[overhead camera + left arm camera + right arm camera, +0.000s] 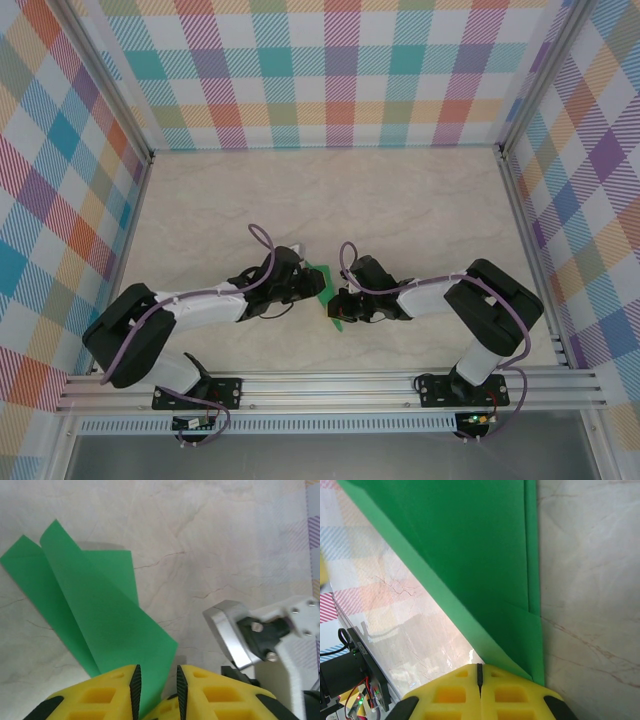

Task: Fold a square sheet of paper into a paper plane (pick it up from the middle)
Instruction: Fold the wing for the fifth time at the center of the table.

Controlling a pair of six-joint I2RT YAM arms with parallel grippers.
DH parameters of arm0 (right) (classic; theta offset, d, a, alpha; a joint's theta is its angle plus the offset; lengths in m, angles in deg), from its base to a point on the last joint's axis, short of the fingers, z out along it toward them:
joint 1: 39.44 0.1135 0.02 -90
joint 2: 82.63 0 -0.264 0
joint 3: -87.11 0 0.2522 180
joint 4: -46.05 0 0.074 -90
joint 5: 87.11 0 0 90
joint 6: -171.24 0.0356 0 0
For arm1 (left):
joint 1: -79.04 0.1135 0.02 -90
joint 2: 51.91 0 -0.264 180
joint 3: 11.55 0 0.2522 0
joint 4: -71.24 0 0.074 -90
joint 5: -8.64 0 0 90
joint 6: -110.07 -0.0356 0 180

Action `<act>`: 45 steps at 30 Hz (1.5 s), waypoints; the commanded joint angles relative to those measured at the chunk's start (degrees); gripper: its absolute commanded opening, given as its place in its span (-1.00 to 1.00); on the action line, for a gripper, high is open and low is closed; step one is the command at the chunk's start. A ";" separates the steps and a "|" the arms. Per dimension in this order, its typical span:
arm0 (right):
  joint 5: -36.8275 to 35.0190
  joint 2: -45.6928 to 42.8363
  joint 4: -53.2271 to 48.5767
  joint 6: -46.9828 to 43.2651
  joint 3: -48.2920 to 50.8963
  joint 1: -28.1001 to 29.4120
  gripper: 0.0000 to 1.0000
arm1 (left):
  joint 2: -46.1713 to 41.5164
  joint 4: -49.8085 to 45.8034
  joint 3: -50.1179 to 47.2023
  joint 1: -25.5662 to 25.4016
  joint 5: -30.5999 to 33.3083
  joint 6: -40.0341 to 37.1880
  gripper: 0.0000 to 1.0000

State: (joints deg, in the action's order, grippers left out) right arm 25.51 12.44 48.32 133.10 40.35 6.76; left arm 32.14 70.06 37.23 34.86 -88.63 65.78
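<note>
1. We see the two arms reaching in toward each other over the middle of the pale, marble-patterned table (400,200), their tips almost meeting, with plaid walls (340,80) on three sides
2. The square sheet of paper (100,615) is bright green and already creased. In the left wrist view, two long overlapping flaps fan away from the camera with their pointed ends toward the upper left, and another layer shows behind them
3. From above, the paper sits between the two arm tips near the table's middle. Green shows at the left arm's tip and on the near side of the right arm's
4. The left gripper (157,672) has its yellow fingers (100,697) a narrow gap apart, and the near corner of the paper runs down into that gap
5. The right gripper (480,667) has its yellow fingers pressed together, with just a thin seam between them
6. In the right wrist view the paper looms close to the camera, with a folded edge slanting down to the fingertips. Its lower corner meets the top of one finger right beside the seam, and we cannot tell whether it is pinched there
7. To the right of the left gripper, a silver and white metal fitting (235,635) with screws hangs over the table
8. At the lower left of the right wrist view, a dark circuit board (362,665) with small red and green lights stands at the table's edge
</note>
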 commanded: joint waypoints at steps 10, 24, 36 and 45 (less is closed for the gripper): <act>-2.22 2.95 -6.17 -0.73 1.77 0.04 -0.91 | 9.14 4.57 1.90 -0.38 4.14 0.82 -0.41; -1.61 3.45 -6.83 -1.67 1.35 0.04 -0.92 | 3.28 4.69 0.42 -0.23 3.24 2.77 -0.34; -1.52 3.56 -6.81 -1.63 1.04 0.03 -0.92 | 7.91 4.55 4.96 -0.22 -1.38 0.55 -0.31; -1.54 3.61 -6.80 -1.67 1.86 0.01 -0.94 | 13.56 3.14 6.23 0.41 2.51 -1.38 -0.32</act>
State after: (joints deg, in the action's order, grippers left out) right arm 26.36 12.86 48.36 132.79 40.22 6.50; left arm 44.55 74.13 41.61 34.92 -87.91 66.48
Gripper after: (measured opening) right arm 0.048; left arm 0.341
